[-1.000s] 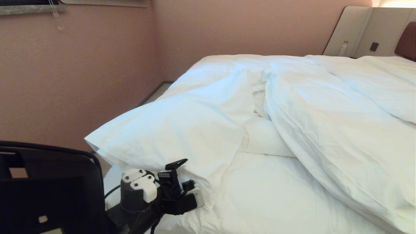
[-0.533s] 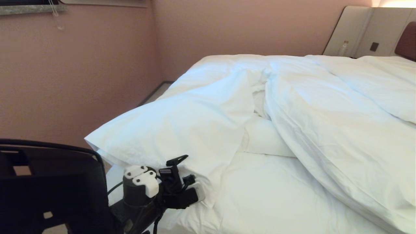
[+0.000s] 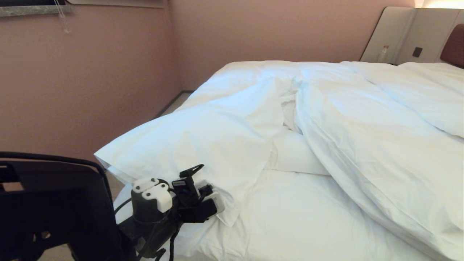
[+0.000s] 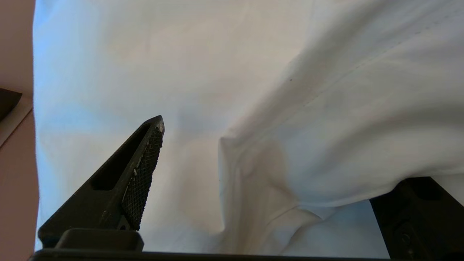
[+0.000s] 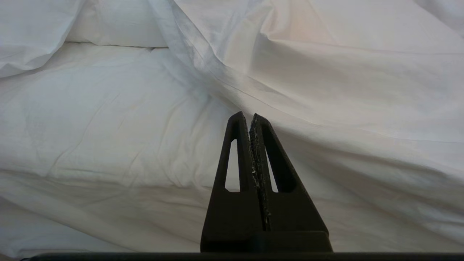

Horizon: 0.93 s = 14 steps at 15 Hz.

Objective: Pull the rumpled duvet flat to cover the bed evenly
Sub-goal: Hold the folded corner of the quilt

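Note:
The white duvet (image 3: 362, 145) lies rumpled in thick folds across the bed (image 3: 308, 224), leaving bare wrinkled sheet at the near side. One wide flap of the duvet (image 3: 203, 137) is thrown toward the bed's near left corner. My left gripper (image 3: 206, 190) is open at that flap's near hem. In the left wrist view, a fold of duvet (image 4: 275, 170) sits between the left gripper's (image 4: 286, 152) spread fingers and drapes over one of them. My right gripper (image 5: 251, 116) is shut and empty, low before the sheet and duvet edge (image 5: 326, 108); it is out of the head view.
A pink wall (image 3: 90, 90) runs close along the bed's left side, with a narrow strip of floor (image 3: 174, 105) between. The brown headboard (image 3: 453, 47), beige panels and a small bottle (image 3: 382, 54) are at the far right. My dark body frame (image 3: 54, 203) fills the lower left.
My left gripper has edged slightly farther in under the duvet flap's hem, staying open. The duvet hem has barely shifted. The right gripper has not moved.

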Tool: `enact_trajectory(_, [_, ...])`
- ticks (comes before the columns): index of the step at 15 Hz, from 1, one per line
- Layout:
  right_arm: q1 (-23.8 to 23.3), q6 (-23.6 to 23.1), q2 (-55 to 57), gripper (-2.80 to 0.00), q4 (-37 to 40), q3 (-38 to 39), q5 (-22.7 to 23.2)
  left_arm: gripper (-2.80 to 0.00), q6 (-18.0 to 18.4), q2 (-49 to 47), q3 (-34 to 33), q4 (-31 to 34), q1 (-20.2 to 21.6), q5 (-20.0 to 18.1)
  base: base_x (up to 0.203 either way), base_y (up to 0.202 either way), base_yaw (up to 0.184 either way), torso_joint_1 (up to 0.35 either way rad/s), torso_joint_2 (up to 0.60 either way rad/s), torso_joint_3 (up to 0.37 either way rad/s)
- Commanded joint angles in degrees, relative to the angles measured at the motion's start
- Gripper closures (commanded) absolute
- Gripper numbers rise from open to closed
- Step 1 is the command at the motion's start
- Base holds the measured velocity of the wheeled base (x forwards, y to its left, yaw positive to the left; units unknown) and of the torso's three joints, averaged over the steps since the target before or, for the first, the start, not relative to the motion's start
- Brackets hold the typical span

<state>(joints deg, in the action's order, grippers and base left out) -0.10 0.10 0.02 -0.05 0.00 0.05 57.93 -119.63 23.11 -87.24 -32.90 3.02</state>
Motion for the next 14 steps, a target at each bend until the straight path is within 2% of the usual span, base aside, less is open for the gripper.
enact_trajectory(1, [0.0, 0.0, 0.0, 0.00, 0.0, 0.0, 0.0, -2.80, 0.3, -1.1, 0.5, -2.7, 0.0, 0.1, 0.000, 0.000, 0.000, 0.000, 0.00, 0.000])
enact_trajectory(8, [0.0, 0.0, 0.0, 0.00, 0.0, 0.0, 0.0, -2.80, 0.3, -5.4, 3.9, -2.7, 0.0, 0.9, 0.000, 0.000, 0.000, 0.000, 0.00, 0.000])
enact_trajectory(14, [0.0, 0.0, 0.0, 0.00, 0.0, 0.0, 0.0, -2.80, 0.3, -4.4, 2.8, -2.7, 0.0, 1.3, 0.000, 0.000, 0.000, 0.000, 0.00, 0.000])
